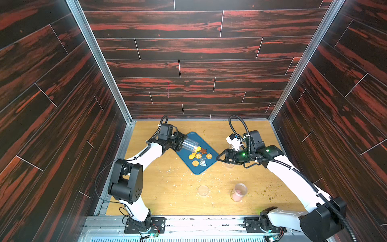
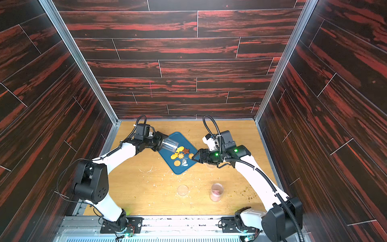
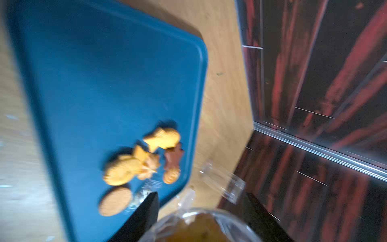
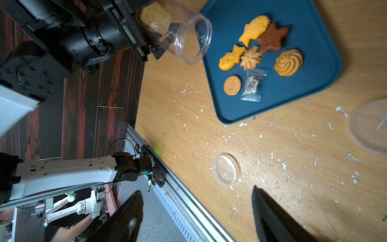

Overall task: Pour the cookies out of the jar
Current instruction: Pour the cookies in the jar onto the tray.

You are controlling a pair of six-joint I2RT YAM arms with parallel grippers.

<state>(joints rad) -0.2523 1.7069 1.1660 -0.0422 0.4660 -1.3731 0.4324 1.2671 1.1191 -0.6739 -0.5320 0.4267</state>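
6 cookies (image 1: 198,155) lie clustered on the blue tray (image 1: 189,167), just below the centre of both top views, with a small clear packet (image 4: 252,83) touching the group. Left of them, the left gripper (image 1: 179,143) has its fingers clamped on the closed end of the clear jar (image 1: 189,144), which tilts with its open mouth down over the tray's upper-left edge. The right wrist view shows 1 pale cookie (image 4: 156,20) inside the jar. The right gripper (image 1: 218,157), fingers spread wide and holding nothing, sits just beside the tray's right corner.
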